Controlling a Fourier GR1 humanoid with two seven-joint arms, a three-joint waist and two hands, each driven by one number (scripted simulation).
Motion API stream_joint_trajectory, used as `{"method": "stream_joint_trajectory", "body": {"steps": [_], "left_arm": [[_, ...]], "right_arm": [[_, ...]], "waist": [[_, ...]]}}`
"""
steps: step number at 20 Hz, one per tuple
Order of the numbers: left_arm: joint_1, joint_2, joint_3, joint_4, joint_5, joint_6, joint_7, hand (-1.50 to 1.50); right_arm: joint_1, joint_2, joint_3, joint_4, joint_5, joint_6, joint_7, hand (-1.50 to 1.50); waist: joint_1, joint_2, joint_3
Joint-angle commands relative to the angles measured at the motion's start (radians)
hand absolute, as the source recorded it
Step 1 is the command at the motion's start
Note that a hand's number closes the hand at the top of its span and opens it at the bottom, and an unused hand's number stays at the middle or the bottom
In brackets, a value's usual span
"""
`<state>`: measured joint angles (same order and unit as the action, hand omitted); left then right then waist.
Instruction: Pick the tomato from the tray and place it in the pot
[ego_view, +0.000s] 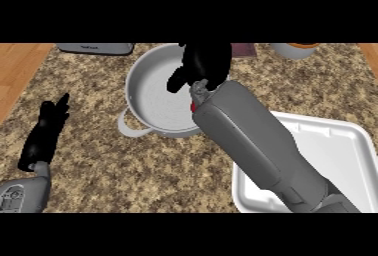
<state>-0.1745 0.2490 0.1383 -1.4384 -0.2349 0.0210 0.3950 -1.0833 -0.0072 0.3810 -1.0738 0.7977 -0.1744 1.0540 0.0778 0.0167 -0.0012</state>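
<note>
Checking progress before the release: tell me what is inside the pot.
The pot shows a bare pale floor. The right hand and forearm cover its right side; a red sliver, probably the tomato, peeks out beneath the wrist.

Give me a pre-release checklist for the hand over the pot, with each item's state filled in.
1. Right hand over the pot: ok, it hangs above the pot's far side.
2. Tomato in the hand: cannot tell; only a sliver of red shows beside the wrist, and the hand hides the rest.
3. Pot's inside free: ok for the bare floor that shows; the forearm covers its right part.
4. Tray left behind: ok, its visible part holds nothing, but the forearm crosses it.
5. Left hand out of the way: ok, it rests open at the view's left, apart from the pot.
6. Pot upright on the counter: ok.
</note>
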Motion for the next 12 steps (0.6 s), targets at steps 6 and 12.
{"method": "stream_joint_trajectory", "body": {"steps": [6, 12], "left_arm": [[0.005, 0.005, 0.009, 0.023, 0.003, -0.005, -0.020, 0.00], [0.056, 0.007, 0.029, 0.002, 0.014, -0.001, -0.027, 0.00]], "right_arm": [[-0.014, 0.007, -0.055, 0.074, -0.073, -0.521, -0.066, -1.50], [0.016, 0.007, -0.053, 0.023, 0.000, -0.724, -0.024, -1.50]], "waist": [[-0.007, 0.001, 0.001], [-0.052, -0.019, 0.001]]}}
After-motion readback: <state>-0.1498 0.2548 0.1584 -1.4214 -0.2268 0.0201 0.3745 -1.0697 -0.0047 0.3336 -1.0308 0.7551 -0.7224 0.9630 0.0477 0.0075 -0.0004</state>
